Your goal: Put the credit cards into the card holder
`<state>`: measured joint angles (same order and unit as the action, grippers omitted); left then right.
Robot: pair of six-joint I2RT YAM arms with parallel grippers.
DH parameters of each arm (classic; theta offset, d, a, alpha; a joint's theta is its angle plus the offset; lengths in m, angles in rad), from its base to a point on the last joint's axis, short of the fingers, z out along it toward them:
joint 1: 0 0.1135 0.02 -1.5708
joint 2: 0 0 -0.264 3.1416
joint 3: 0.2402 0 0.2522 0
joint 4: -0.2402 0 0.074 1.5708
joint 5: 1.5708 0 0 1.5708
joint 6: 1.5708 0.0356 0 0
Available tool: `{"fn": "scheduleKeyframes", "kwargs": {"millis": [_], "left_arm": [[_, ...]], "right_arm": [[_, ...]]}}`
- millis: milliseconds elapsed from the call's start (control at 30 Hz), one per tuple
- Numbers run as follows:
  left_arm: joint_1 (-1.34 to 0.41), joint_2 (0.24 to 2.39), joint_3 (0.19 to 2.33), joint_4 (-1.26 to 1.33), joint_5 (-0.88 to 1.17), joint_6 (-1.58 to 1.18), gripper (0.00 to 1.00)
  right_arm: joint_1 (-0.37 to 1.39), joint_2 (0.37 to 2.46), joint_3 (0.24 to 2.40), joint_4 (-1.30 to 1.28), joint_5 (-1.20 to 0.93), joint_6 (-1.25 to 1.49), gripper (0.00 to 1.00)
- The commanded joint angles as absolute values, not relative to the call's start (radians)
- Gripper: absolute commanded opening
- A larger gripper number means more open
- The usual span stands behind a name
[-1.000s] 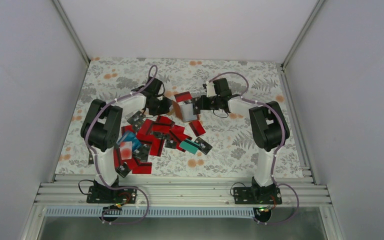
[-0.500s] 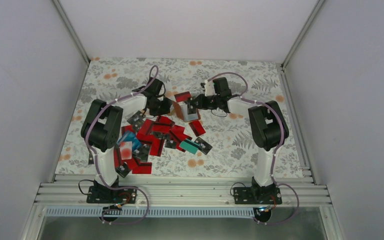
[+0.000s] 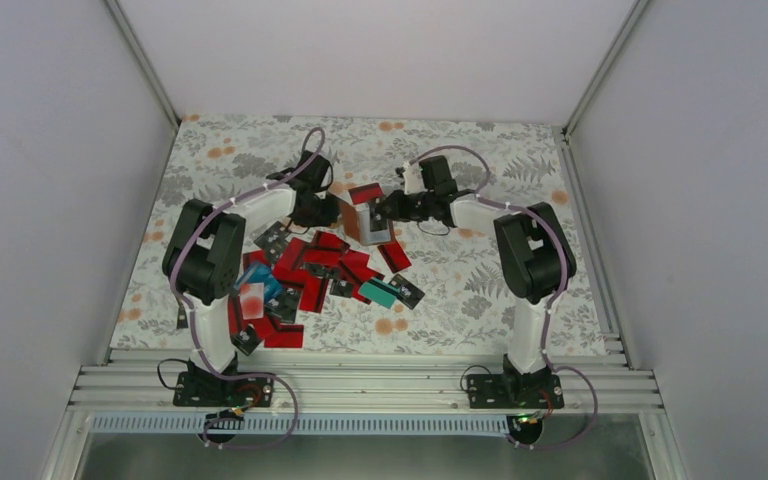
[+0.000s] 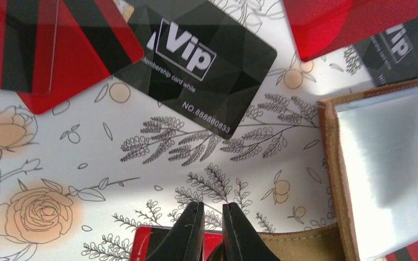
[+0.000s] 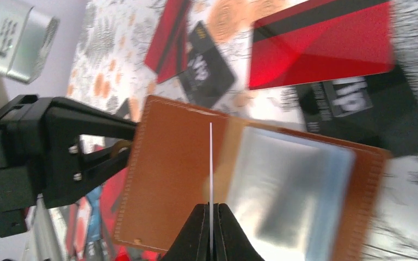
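The card holder (image 3: 360,222) lies open just above the middle of the overhead view, beside the heap of credit cards (image 3: 305,272). The right gripper (image 5: 210,215) is clamped on a thin card (image 5: 210,163), held edge-on over the holder. The left gripper (image 4: 212,209) sits at the holder's brown edge with its jaws a sliver apart. I cannot tell whether it grips.

A black card (image 4: 207,65) on the counter reads "Vip" in white, "membership card" beneath, then "NO." and eights. Second black card (image 4: 400,49): "Vip", partly.
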<state>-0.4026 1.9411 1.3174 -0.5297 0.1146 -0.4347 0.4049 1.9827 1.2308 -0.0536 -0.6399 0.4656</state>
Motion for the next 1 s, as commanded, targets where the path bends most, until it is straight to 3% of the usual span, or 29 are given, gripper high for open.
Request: {"fn": "scheduleKeyframes", "kwargs": {"millis": [0,367,433,567,633,800,967], "left_arm": [[-0.411,1.933,1.343,-0.551,0.088,-0.405,0.12],[-0.43,1.943,1.375,-0.609,0.066,-0.389,0.14],[-0.436,1.921,1.413,-0.64,0.039,-0.383,0.21],[-0.468,1.887,1.509,-0.721,-0.047,-0.373,0.48],[-0.497,1.889,1.558,-0.758,-0.087,-0.374,0.52],[-0.541,1.921,1.591,-0.745,-0.05,-0.388,0.52],[-0.548,1.963,1.55,-0.661,0.046,-0.412,0.43]], "right_arm": [[0.464,2.017,1.244,0.037,-0.721,0.518,0.04],[0.495,2.124,1.31,0.078,-0.797,0.546,0.04],[0.495,2.138,1.314,0.07,-0.786,0.547,0.04],[0.495,2.156,1.319,0.052,-0.763,0.542,0.04],[0.495,2.162,1.322,0.045,-0.761,0.539,0.04],[0.495,2.149,1.329,0.027,-0.758,0.537,0.04],[0.481,2.104,1.324,0.002,-0.747,0.531,0.04]]}}
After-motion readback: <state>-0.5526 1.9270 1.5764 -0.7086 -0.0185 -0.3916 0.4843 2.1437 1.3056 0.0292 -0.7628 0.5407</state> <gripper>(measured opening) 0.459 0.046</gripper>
